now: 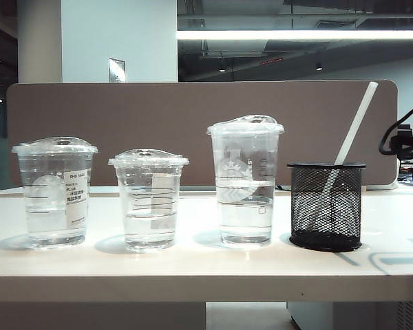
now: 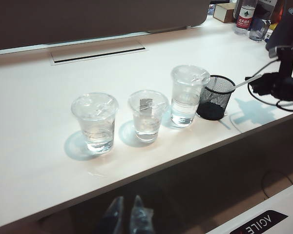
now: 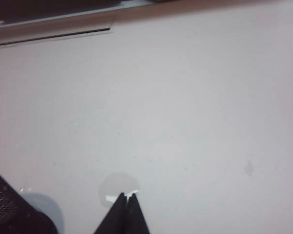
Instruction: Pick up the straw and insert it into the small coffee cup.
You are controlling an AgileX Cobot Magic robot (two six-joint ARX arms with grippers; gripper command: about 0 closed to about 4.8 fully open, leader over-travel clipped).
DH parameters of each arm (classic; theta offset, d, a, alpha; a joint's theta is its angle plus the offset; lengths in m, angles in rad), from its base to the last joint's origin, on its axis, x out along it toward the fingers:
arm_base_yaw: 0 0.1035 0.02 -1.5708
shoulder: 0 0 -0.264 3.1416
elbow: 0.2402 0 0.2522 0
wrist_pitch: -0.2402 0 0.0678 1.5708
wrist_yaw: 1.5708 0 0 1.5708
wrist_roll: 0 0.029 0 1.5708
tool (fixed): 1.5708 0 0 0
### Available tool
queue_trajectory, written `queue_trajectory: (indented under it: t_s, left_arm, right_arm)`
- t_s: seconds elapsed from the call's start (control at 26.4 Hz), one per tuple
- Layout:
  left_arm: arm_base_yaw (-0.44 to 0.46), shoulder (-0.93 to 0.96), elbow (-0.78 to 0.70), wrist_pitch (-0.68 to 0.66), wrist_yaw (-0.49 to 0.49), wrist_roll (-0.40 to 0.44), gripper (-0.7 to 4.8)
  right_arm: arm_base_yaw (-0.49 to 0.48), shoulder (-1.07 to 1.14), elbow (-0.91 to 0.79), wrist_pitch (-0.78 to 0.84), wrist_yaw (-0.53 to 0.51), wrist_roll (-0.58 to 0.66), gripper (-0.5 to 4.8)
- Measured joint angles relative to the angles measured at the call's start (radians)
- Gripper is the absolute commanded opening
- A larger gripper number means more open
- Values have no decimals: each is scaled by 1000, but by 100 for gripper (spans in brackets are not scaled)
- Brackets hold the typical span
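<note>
Straw (image 1: 354, 124) leans toward 1 o'clock in mesh holder (image 1: 326, 206) (graspable top); right gripper (image 3: 126, 196) clenched empty, left gripper (image 2: 127, 204) empty too, unclear if clenched.

The outside camera sits low at the front edge of the counter (image 1: 193, 275) and looks straight across, close to the row of cups and the black mesh pot (image 1: 326, 205). The left wrist camera looks down from high up and far back, and it sees the same cups and mesh pot (image 2: 215, 96). The right wrist camera looks down at the bare counter (image 3: 185, 97) from close up, with just a corner of the mesh pot (image 3: 10, 209).
</note>
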Motion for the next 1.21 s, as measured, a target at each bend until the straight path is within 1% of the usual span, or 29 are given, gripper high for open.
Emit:
queue_trajectory:
  t_s: [0.11,0.46,0.61,0.68,0.72,0.76,0.8,0.87,0.91,0.99,1.1,1.21]
  left_arm:
    - [0,0,0,0,0,-5,25]
    - [0,0,0,0,0,-6,25]
    - [0,0,0,0,0,-7,25]
    - [0,0,-8,0,0,-7,25]
    - [0,0,-13,-1,0,-7,25]
    - [0,0,-12,-1,0,-7,25]
    - [0,0,-12,-1,0,-7,25]
    - [0,0,-12,-1,0,-7,25]
    - [0,0,-12,-1,0,-7,25]
    - [0,0,-12,-1,0,-7,25]
    - [0,0,-12,-1,0,-7,25]
    - [0,0,-12,-1,0,-7,25]
  right_arm:
    - [37,-1,-60,100,53,0,-6]
    - [81,-3,-180,232,62,0,-5]
    - [112,-3,-194,266,61,-2,-5]
    - [155,-6,-194,278,63,-5,-5]
    - [197,-14,-194,286,63,-23,-5]
    - [236,-23,-195,299,80,-50,-4]
    - [279,-28,-195,300,131,-81,-3]
    - [332,-28,-195,298,196,-115,0]
    - [372,-28,-195,299,212,-125,0]
    - [404,-28,-195,298,220,-128,0]
    - [467,-28,-195,299,271,-128,4]
    - [519,-28,-195,299,306,-129,61]
